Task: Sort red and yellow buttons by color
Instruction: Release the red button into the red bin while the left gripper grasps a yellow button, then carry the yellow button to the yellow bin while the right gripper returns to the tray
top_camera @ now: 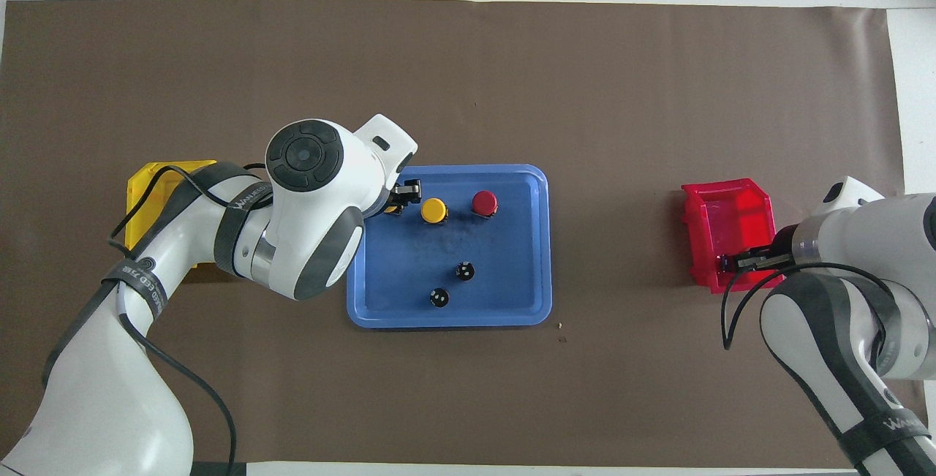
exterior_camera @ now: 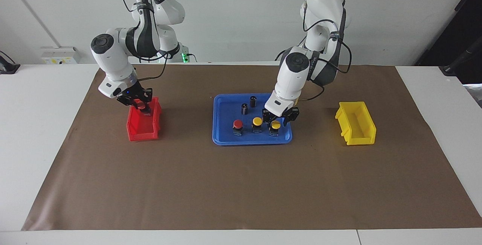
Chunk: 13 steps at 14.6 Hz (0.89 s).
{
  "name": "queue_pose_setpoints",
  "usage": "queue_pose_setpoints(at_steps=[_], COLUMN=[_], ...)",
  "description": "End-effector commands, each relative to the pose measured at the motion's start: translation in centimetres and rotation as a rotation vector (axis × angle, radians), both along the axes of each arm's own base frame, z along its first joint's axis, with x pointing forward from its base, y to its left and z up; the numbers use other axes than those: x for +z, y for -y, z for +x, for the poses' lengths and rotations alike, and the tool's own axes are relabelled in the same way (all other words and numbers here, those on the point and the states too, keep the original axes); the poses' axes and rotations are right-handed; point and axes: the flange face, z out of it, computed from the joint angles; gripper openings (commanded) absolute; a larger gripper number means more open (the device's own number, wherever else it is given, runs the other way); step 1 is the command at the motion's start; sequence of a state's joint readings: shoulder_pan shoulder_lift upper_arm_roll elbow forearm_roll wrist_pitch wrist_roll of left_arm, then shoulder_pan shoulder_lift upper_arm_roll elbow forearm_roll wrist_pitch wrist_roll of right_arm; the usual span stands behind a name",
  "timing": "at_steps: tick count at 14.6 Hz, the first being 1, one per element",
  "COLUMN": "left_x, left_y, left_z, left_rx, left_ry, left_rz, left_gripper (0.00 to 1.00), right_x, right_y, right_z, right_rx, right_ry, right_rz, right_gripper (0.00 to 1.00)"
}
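While both arms are down at work, the blue tray (exterior_camera: 222,104) at mid-bench serves as landmark.
Bench: white, covered by a brown paper mat (exterior_camera: 241,184).
Left tool (exterior_camera: 280,119): down in the tray at its left-arm end, fingers either side of a yellow button (exterior_camera: 275,125); whether they already pinch it cannot be told.
That yellow button: stands in the tray's row farthest from the robots, at the left-arm end; mostly hidden under the wrist in the overhead view.
Second yellow button (exterior_camera: 257,121): just beside the first, middle of the same row, standing free.
Red button in tray (exterior_camera: 237,124): same row, right-arm end, upright on its black base, untouched.
Dark cylinders (exterior_camera: 249,104): two, silvery-topped, in the tray's half nearer the robots.
Right tool (exterior_camera: 138,104): well away from the tray, over the red bin (exterior_camera: 141,130), clamped on a red button (exterior_camera: 141,105) held just above the bin's nearer wall.
Red bin: toward the right arm's end from the tray.
Yellow bin (exterior_camera: 356,124): toward the left arm's end from the tray; nothing seen inside it.
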<state>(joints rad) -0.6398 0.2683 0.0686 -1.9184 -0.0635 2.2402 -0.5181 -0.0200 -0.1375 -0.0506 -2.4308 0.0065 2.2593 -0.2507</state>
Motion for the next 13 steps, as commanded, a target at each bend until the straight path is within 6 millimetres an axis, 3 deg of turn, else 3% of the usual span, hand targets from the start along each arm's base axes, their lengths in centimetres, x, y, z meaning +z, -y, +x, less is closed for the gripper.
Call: queue_pose_setpoints(at_steps=[1, 3, 4, 6, 7, 9, 10, 11, 13], left_x=[-0.3, -0.3, -0.3, -0.1, 0.6, 4.1, 6.2, 8.8, 12.0], left_y=[0.0, 0.0, 0.0, 0.2, 1.1, 1.4, 0.6, -1.6, -7.2], left_z=[-0.2, -0.2, -0.2, -0.3, -0.9, -1.5, -1.5, -1.5, -0.4], left_rx=[0.016, 0.018, 0.02, 0.045, 0.037, 0.02, 0.019, 0.031, 0.02], left_ry=[0.002, 0.002, 0.0, -0.005, -0.008, -0.054, -0.077, -0.091, -0.128], left_rz=[-0.011, -0.011, -0.011, -0.011, -0.012, 0.01, 0.021, 0.023, 0.029], left_gripper=[0.49, 0.48, 0.46, 0.34, 0.34, 0.34, 0.33, 0.34, 0.34], right_x=[0.3, 0.3, 0.3, 0.4, 1.1, 3.0, 4.5, 5.8, 8.1], right_y=[0.1, 0.1, 0.1, 0.2, 0.2, 0.1, -0.1, -0.3, -2.9], right_z=[-0.7, -0.7, -0.7, -0.5, 0.1, 1.8, 2.7, 3.6, 5.2], right_rx=[0.005, 0.008, 0.008, 0.011, 0.012, 0.018, 0.014, 0.013, -0.001], right_ry=[0.022, 0.023, 0.023, 0.024, 0.03, 0.014, 0.0, -0.011, -0.025], right_rz=[0.007, 0.007, 0.007, 0.006, 0.005, 0.006, 0.007, 0.007, 0.004], right_gripper=[0.33, 0.49, 0.63, 0.67, 0.67, 0.66, 0.65, 0.65, 0.65])
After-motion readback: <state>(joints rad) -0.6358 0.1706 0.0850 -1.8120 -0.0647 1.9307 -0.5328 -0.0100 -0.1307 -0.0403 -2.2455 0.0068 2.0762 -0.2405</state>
